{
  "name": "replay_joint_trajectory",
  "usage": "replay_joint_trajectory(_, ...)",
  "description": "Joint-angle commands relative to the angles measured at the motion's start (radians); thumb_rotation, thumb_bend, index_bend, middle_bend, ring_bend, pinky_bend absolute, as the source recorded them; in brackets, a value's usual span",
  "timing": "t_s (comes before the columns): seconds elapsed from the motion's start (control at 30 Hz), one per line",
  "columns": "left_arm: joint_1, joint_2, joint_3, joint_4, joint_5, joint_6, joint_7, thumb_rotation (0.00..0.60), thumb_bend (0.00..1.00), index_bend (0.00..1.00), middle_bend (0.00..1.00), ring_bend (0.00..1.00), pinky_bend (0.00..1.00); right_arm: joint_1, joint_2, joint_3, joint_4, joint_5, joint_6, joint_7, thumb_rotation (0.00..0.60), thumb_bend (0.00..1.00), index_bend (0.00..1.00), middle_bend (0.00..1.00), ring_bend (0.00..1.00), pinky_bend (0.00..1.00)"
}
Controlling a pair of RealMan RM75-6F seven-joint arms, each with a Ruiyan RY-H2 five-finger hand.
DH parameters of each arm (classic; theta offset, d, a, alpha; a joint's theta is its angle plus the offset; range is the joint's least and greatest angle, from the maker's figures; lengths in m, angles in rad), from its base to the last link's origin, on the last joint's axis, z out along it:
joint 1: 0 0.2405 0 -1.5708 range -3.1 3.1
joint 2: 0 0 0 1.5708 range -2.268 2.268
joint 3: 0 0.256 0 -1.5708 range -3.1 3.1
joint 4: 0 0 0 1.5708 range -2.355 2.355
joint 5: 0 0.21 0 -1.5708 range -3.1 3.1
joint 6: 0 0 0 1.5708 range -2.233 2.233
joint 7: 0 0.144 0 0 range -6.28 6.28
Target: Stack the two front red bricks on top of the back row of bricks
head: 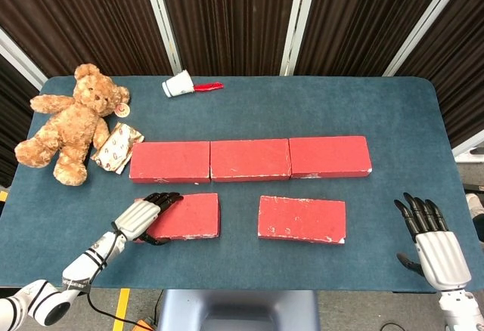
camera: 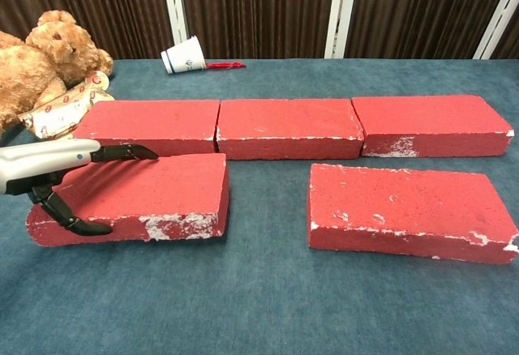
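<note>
Three red bricks form the back row, laid end to end. My left hand grips the left end of the front left brick, fingers lying on its top and thumb against its front face. That brick sits slightly askew, just in front of the back row's left brick. Flat and untouched, the front right brick lies on the table. My right hand hovers open at the table's front right corner, far from any brick, and appears only in the head view.
A teddy bear and a snack packet lie at the left. A tipped paper cup with a red piece sits at the back. Blue cloth covers the table.
</note>
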Motion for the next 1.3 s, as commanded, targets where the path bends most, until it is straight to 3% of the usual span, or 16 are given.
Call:
replay_joint_trajectory(0.03,0.0,0.016,-0.002,-0.026,0.025,0.039,0.009,0.6,0.37,0.03,0.51,0.68,1.0,-0.002,0.001,-0.001,0.001,-0.003,0.005,0.002,0.6,0.11,0.0,0.0,0.0,0.0)
replay_joint_trajectory(0.17,-0.021,0.036,-0.02,-0.059,0.06,0.071,-0.004,0.6,0.37,0.04,0.52,0.69,1.0,-0.004,0.001,-0.001,0.003,-0.003,0.008,0.002,0.6,0.11,0.0,0.0,0.0,0.0)
replay_joint_trajectory(0.33,-0.088,0.018,-0.083,-0.018,0.053,0.051,0.008,0.6,0.37,0.07,0.56,0.69,1.0,0.001,-0.001,0.005,0.003,0.008,0.0,-0.007,0.6,0.11,0.0,0.0,0.0,0.0)
replay_joint_trajectory(0.5,-0.184,-0.02,-0.144,0.094,0.019,-0.031,-0.095,0.6,0.38,0.08,0.56,0.7,1.0,0.001,-0.001,0.018,0.002,0.033,-0.002,-0.005,0.6,0.11,0.0,0.0,0.0,0.0)
replay_joint_trajectory(0.63,-0.257,-0.054,-0.163,0.21,0.012,-0.099,-0.164,0.6,0.41,0.09,0.57,0.7,1.0,0.003,-0.003,0.03,0.0,0.06,-0.007,-0.012,0.6,0.11,0.0,0.0,0.0,0.0)
replay_joint_trajectory(0.9,-0.372,-0.175,-0.141,0.461,0.051,-0.161,-0.337,0.6,0.41,0.1,0.57,0.7,1.0,-0.011,-0.007,0.045,-0.003,0.094,0.013,-0.03,0.6,0.11,0.0,0.0,0.0,0.0)
replay_joint_trajectory(1.17,-0.431,-0.275,-0.089,0.637,0.091,-0.164,-0.431,0.6,0.42,0.11,0.54,0.69,1.0,-0.013,-0.005,0.049,0.005,0.1,0.014,-0.025,0.6,0.11,0.0,0.0,0.0,0.0)
replay_joint_trajectory(1.3,-0.456,-0.314,-0.073,0.7,0.097,-0.163,-0.454,0.6,0.42,0.11,0.53,0.68,0.9,-0.01,-0.006,0.047,0.007,0.098,0.008,-0.025,0.6,0.11,0.0,0.0,0.0,0.0)
